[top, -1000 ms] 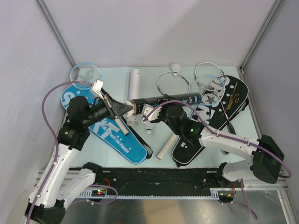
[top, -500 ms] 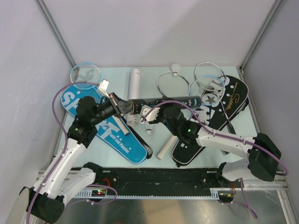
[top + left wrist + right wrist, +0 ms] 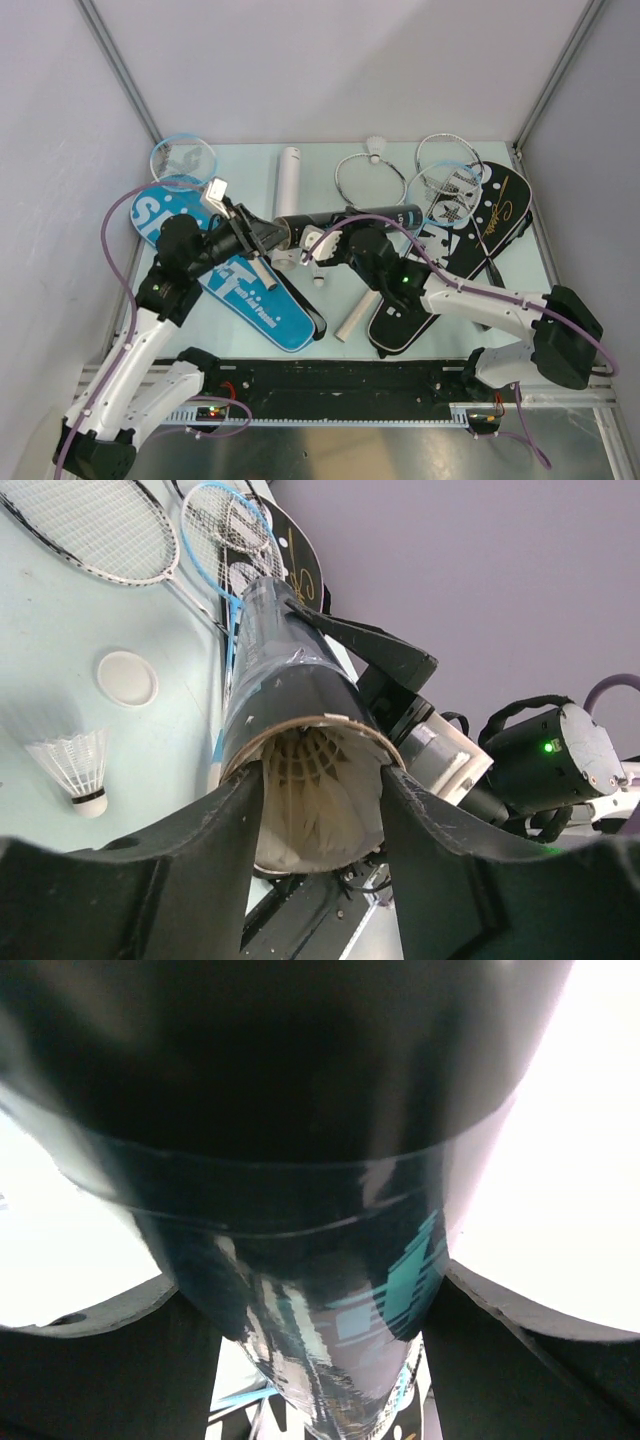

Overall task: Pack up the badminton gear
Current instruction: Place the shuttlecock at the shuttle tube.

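Top view: bright, even, diffuse light from overhead; only soft, short shadows on pale table (image 3: 245, 175); sharp corner to corner, no glare. Left wrist view: well exposed, wide-angle stretch toward edges; dark foreground along bottom soft and out of focus; shuttlecock (image 3: 75, 765) at lower left reasonably crisp; faint sheen down black tube (image 3: 285, 680) at centre. Right wrist view: poor; same tube too close to lens, blurred and nearly black across upper frame; background blown out white at left and right; streaky reflections on glossy wall at lower centre.
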Controlling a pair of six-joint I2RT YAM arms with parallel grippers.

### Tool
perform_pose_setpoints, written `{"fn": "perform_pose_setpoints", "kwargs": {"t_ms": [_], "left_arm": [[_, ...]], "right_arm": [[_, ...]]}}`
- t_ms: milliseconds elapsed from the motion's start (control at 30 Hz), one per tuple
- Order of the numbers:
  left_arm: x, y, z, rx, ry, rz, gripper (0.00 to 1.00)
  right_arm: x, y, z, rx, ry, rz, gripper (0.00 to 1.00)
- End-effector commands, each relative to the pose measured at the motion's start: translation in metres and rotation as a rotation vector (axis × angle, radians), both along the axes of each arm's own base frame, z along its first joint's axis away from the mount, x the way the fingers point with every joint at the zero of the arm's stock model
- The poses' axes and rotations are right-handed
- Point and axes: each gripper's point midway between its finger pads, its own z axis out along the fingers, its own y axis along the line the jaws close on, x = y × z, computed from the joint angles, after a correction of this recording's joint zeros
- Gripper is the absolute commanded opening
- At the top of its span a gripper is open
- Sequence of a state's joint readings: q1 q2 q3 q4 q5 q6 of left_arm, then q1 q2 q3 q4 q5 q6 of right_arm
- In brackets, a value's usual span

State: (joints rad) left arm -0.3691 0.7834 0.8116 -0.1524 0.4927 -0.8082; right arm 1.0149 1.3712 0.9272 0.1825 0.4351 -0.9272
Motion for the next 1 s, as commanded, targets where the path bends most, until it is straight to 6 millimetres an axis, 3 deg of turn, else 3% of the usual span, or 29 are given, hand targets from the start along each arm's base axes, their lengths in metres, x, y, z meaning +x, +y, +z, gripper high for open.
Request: {"fn": "perform_pose_setpoints", "kwargs": {"t_ms": [0,167,433,667,967], "left_arm": [[-0.012,0.004,0.018,0.006,-0.054,-0.005,0.59],[-0.022,0.003,0.038,-0.03,-0.061,-0.031,0.69],[-0.036,0.006,0.059,-0.044,-0.092,-0.047,0.75],[-0.026,0.012,0.045,0.047,-0.066,0.0,0.77],[0.0,0.014,0.028,0.131,-0.04,0.052,0.75]], "right_arm": [[0.001,-0.008,0.053,0.154,-0.06,-0.017,0.25],[-0.002,-0.018,0.054,0.167,-0.054,-0.028,0.25],[-0.008,-0.028,0.061,0.183,-0.06,-0.028,0.25],[-0.016,-0.032,0.07,0.202,-0.065,-0.01,0.25],[-0.026,-0.025,0.075,0.209,-0.076,0.025,0.24]]}}
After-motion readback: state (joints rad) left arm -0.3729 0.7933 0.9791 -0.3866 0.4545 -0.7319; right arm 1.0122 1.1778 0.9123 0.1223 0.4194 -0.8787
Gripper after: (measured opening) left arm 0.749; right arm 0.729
